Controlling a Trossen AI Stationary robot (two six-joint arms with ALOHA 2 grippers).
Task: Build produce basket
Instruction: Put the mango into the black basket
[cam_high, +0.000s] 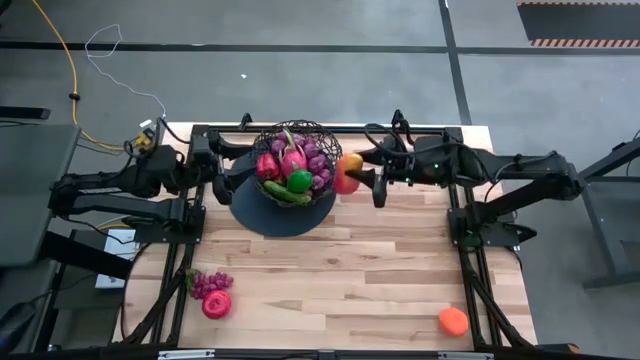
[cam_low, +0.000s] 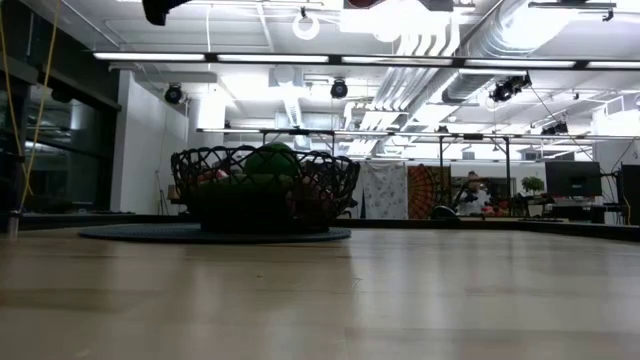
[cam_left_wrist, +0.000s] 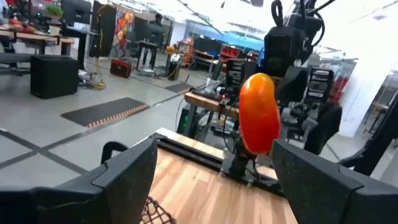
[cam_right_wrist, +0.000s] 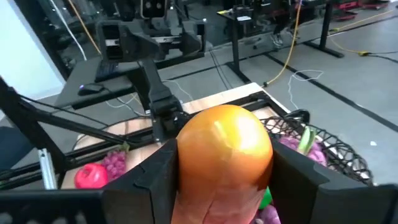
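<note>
The black wire basket (cam_high: 296, 150) stands on a flat dark disc (cam_high: 283, 212) at the far middle of the table. It holds a pink dragon fruit, purple grapes, a cucumber and a green round fruit (cam_high: 299, 181). My right gripper (cam_high: 352, 176) is shut on an orange-and-red fruit (cam_high: 347, 172) just right of the basket's rim. My left gripper (cam_high: 226, 178) stands open and bare at the basket's left side; its two fingers (cam_left_wrist: 127, 174) frame the fruit (cam_left_wrist: 258, 112) held opposite. The low view shows the basket, with only a dark tip of my left gripper and a bit of the held fruit at its top edge. My right gripper pinches the orange-and-red fruit by its two opposite sides (cam_right_wrist: 186, 155) between its two fingers (cam_right_wrist: 155, 177). The fingers come about level from the table's right side. The fruit is lifted clear of the table, beside the basket's right rim, with its orange end on top.
A bunch of purple grapes (cam_high: 210, 283) and a red fruit (cam_high: 217, 304) lie at the near left of the wooden table. An orange (cam_high: 453, 320) lies at the near right. The wide middle of the tabletop (cam_high: 350, 270) is bare wood.
</note>
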